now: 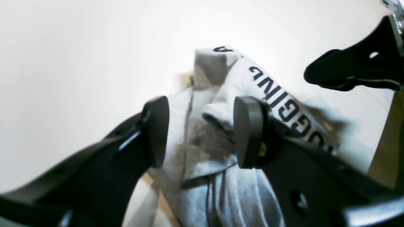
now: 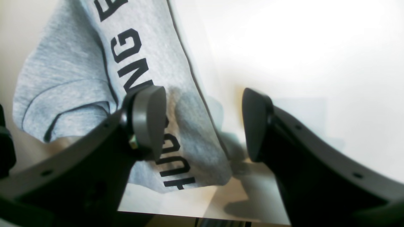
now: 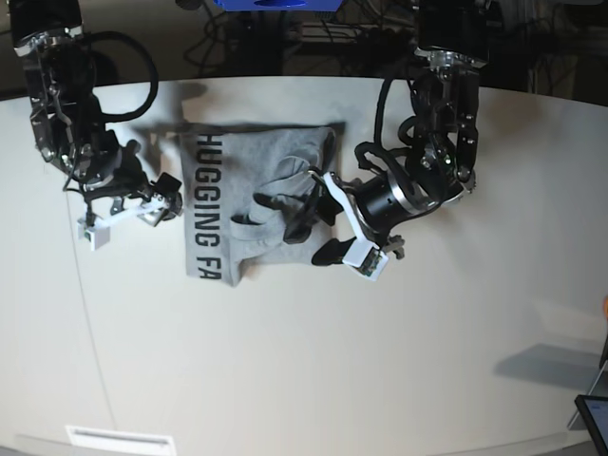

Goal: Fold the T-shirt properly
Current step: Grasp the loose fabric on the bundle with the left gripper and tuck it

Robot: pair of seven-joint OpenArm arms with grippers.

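A: Where is the T-shirt point(image 3: 249, 203) now?

B: It lies on the white table point(image 3: 304, 361), in the far part of it, bunched into a rough rectangle. I will take the T-shirt as the landmark for everything. In the base view, the black lettering point(image 3: 203, 207) runs down the edge of the shirt that faces the right arm, and it reads "HUGGING FA" as far as I can see.

A: And the side toward the left arm?

B: That side is crumpled, with folds and a dark seam line. It is not flat there.

A: What about the right gripper point(image 3: 163, 197)?

B: It stands just beside the lettered edge of the T-shirt. Its fingers are spread apart, and nothing is between them. In the right wrist view one pad point(image 2: 148, 121) is over the printed cloth, and the other pad point(image 2: 256, 124) is over bare table next to the shirt's edge.

A: The left gripper point(image 3: 323, 223)?

B: It is at the crumpled side of the T-shirt. Its fingers point(image 1: 155, 130) are also apart. In the left wrist view the wrinkled grey cloth shows in the gap between them, but they do not pinch it. Whether a fingertip touches the cloth, I cannot tell.
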